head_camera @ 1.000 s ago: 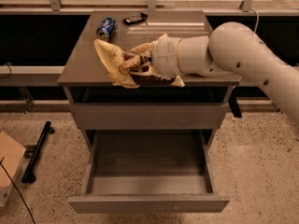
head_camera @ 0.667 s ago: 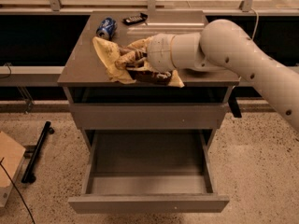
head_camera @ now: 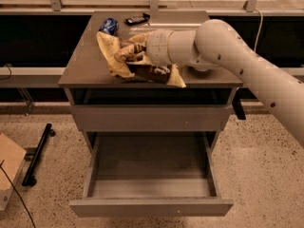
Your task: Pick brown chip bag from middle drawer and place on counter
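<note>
The brown chip bag (head_camera: 148, 72) lies crumpled over the middle of the counter (head_camera: 81, 66), its pale tan end (head_camera: 108, 49) raised to the left and its lower edge touching the slab. My gripper (head_camera: 128, 52) reaches in from the right over the counter and is opening on the bag's upper part. The white arm (head_camera: 223, 46) hides the counter's right side. The middle drawer (head_camera: 151, 206) is pulled out below, and its box (head_camera: 152, 158) holds nothing.
A blue soda can (head_camera: 109, 25) and a flat black object (head_camera: 137, 19) sit at the counter's back edge. A closed drawer front (head_camera: 147, 118) is above the open one. A cardboard box (head_camera: 8, 167) and a black bar (head_camera: 38, 153) lie on the floor at left.
The gripper has carried the bag slightly left. The bag stays about as high on the counter.
</note>
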Motion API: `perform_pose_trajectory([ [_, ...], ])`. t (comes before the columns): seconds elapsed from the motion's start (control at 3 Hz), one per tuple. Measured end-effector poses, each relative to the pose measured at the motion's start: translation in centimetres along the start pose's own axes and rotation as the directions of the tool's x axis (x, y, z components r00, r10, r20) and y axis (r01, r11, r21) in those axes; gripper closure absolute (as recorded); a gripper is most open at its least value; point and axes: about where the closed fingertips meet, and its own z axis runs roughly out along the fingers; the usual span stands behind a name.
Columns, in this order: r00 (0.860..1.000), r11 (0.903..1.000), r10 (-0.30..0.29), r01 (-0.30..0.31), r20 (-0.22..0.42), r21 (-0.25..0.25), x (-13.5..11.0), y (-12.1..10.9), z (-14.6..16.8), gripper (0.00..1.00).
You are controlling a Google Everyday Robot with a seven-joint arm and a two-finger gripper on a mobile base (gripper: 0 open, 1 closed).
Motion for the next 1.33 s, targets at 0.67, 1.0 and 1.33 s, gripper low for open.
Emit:
perform_pose_trajectory([
  [0.67,0.999,0.9935,0.022,-0.025,0.027,0.111,1.0,-4.3,3.1,0.15],
  [1.0,0.999,0.9934,0.021,-0.025,0.031,0.112,0.8,-4.5,3.3,0.00],
  [1.33,0.999,0.9934,0.021,-0.025,0.031,0.112,0.8,-4.5,3.3,0.00],
])
